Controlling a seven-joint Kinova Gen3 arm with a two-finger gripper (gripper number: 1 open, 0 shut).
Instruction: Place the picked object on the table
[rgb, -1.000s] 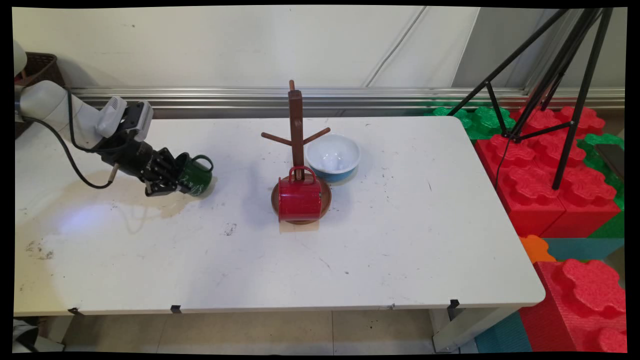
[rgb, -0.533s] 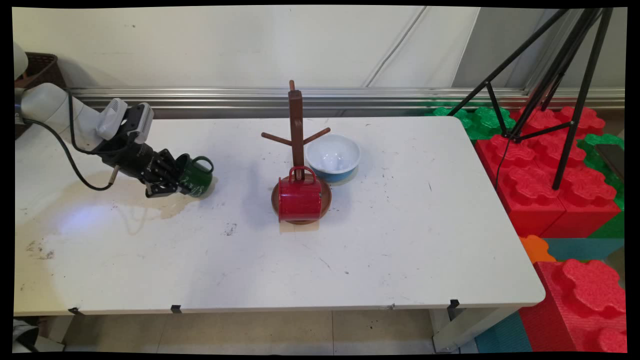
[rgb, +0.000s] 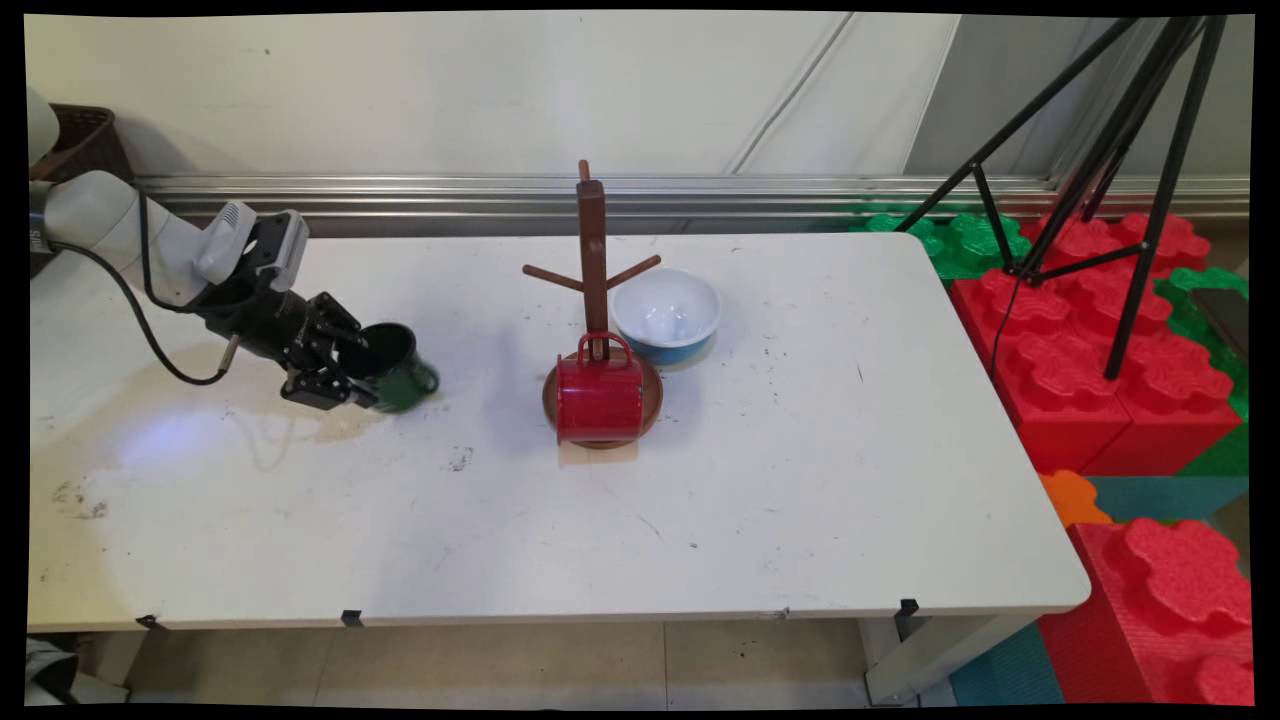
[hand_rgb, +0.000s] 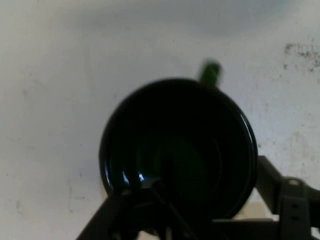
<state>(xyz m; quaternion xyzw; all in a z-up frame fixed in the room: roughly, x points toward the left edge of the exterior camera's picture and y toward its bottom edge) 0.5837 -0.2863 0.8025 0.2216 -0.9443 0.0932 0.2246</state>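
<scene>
Hand (rgb: 345, 372) clamping glossy round green mug (rgb: 398, 366) (dark inside), white table (rgb: 760, 500)

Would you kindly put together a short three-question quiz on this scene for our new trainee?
1. True or false: the red mug hangs from an upper peg of the wooden mug tree.
2. What does the gripper hold? A) the white and blue bowl B) the green mug C) nothing
3. Fill in: in the hand view, the green mug's open mouth faces the ____.

Key
1. False: it lies on its side on the tree's round base, at the foot of the post.
2. B: one finger is inside the rim, the other outside.
3. Camera: its dark inside fills the view's middle.
</scene>
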